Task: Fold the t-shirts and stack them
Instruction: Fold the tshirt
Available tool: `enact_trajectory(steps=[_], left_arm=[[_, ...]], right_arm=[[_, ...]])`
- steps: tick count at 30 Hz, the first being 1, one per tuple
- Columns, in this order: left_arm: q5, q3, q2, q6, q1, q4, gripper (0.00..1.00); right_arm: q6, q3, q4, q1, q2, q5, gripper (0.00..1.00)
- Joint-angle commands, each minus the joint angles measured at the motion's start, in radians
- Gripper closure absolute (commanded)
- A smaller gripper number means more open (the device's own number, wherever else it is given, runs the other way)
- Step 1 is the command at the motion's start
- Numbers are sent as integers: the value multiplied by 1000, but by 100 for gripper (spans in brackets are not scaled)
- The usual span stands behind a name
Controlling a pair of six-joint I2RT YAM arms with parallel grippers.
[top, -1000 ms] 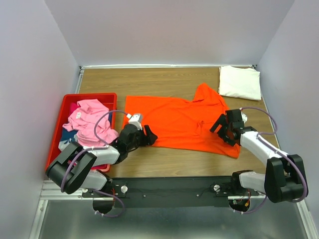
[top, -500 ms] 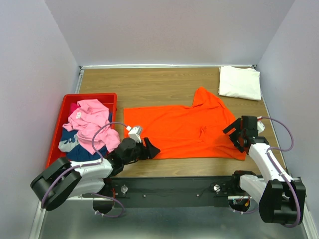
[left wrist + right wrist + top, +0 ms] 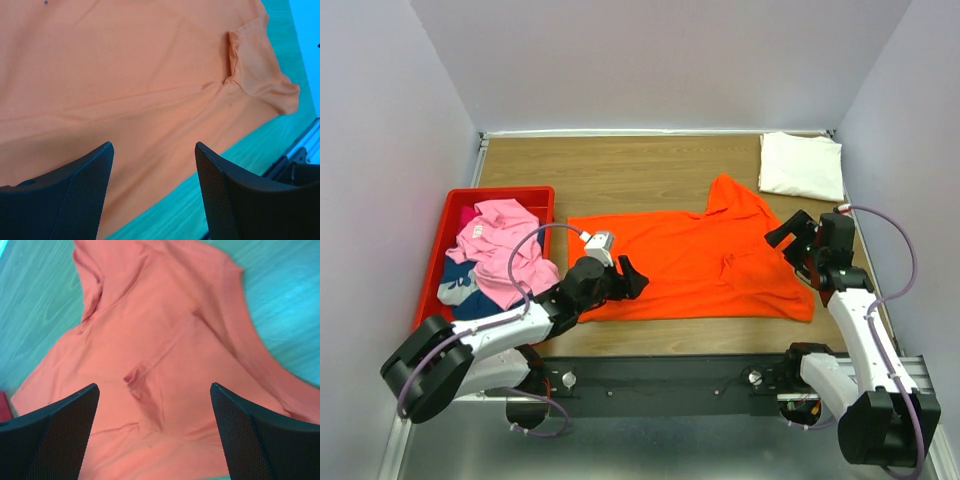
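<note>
Nearest the bases, the left claw (image 3: 628, 279) hangs spread over the near left edge of the orange shirt (image 3: 700, 262), with nothing between its fingers (image 3: 75, 190). The right claw (image 3: 788, 246) is spread as well, over the shirt's right end, and grips nothing. Neither arm hides much of the cloth.

The orange shirt lies opened out on the table (image 3: 620, 170), right of the middle. It is mostly flat, with one sleeve pointing to the far side.

Just left of it stands a red bin (image 3: 500, 192), holding a crumpled pink shirt (image 3: 498, 245) over a blue shirt (image 3: 478, 305). In the far right corner lies a folded white shirt (image 3: 802, 166), near the orange sleeve but apart from it.

Only the top view shows the white shirt. The right wrist view shows a small raised pucker and soft creases in the orange cloth. The left wrist view shows a long shallow crease and a sleeve seam.
</note>
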Motion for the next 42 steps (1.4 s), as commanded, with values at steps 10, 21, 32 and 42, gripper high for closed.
enact_trajectory(steps=[10, 21, 32, 42], left_arm=[[-27, 45, 235, 91, 7, 79, 26], [13, -40, 239, 33, 6, 92, 27], [46, -124, 152, -32, -51, 106, 28], [9, -92, 29, -16, -86, 8, 28]], right_arm=[[-166, -27, 186, 47, 313, -164, 1], [-33, -134, 146, 47, 376, -60, 0], [87, -182, 23, 47, 153, 14, 0], [69, -81, -81, 47, 80, -12, 0]])
